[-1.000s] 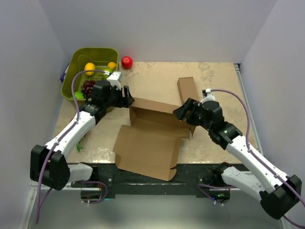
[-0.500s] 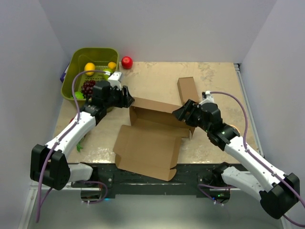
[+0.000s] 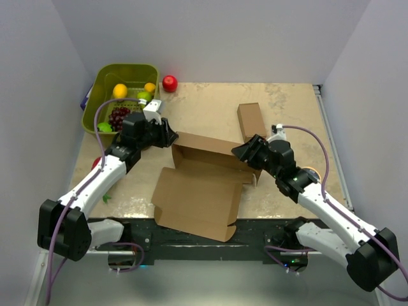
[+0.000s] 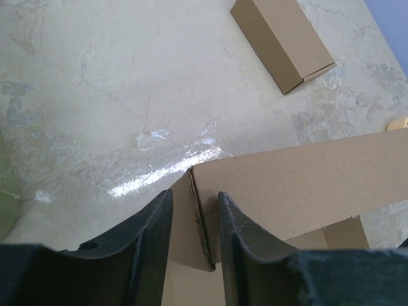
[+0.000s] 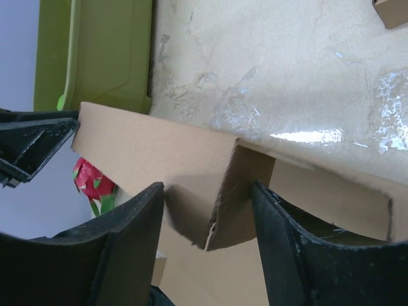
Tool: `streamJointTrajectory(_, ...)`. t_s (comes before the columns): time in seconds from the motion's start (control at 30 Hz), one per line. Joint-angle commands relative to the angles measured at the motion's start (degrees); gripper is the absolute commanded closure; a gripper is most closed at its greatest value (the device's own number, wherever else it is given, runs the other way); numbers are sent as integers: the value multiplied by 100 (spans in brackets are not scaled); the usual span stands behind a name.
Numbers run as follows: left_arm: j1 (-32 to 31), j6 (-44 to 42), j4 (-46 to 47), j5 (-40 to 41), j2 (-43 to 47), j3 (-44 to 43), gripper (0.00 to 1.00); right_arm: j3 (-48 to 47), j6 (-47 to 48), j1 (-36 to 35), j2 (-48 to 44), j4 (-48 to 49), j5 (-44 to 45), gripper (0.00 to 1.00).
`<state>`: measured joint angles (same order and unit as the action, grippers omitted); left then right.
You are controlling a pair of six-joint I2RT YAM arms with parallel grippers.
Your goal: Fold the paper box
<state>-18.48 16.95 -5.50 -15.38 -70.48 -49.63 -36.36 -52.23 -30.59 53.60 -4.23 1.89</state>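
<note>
the left gripper (image 4: 194,199) closely flanks a corner of the paper box (image 3: 197,191), grip unclear; the right gripper (image 5: 207,191) straddles its side flap, fingers apart.

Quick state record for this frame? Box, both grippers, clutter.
paper box: half-formed, back wall raised, front panel flat on table
left gripper: jaws astride the box's far-left corner; grip unclear
right gripper: jaws open around the right end flap
clutter: small box, green bin, red apple at far side
</note>
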Motion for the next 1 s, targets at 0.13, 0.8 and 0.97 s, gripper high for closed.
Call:
streamJointTrajectory(0.13,46,-157,-769,87,8,445,69,428,-314,79,168,1160,-180,50)
streamJointTrajectory(0.8,846,186,57,-650,-195,49,48,243,-253,703,1731,3780,-988,84)
streamJointTrajectory(0.97,951,247,198,-949,-247,173,47,235,-156,809,1890,3939,-1112,86)
